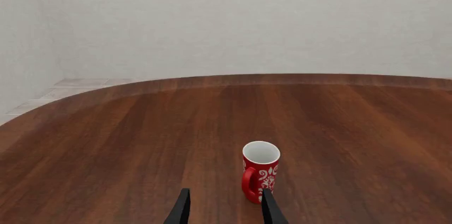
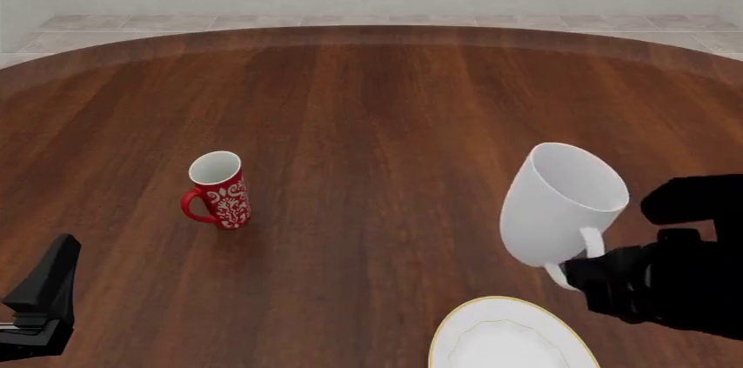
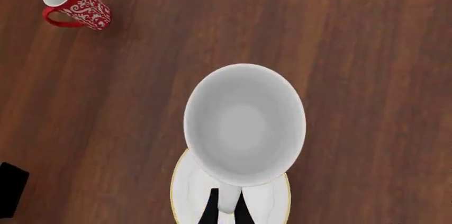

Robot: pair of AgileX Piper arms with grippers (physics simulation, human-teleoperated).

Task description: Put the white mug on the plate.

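Observation:
The white mug point(image 2: 559, 203) hangs tilted in the air at the front right, above and just behind the plate point(image 2: 506, 337), which lies at the table's front edge. My right gripper point(image 2: 580, 265) is shut on the mug's handle. In the right wrist view I look into the white mug point(image 3: 244, 126) with the plate point(image 3: 185, 192) partly hidden under it, and the fingers point(image 3: 209, 211) pinch the handle. My left gripper point(image 1: 224, 208) is open and empty at the front left, near the red mug.
A smaller red mug with white floral pattern point(image 2: 221, 191) stands upright left of centre; it also shows in the left wrist view point(image 1: 260, 171) and the right wrist view point(image 3: 73, 1). The brown wooden table point(image 2: 371, 98) has a curved far edge.

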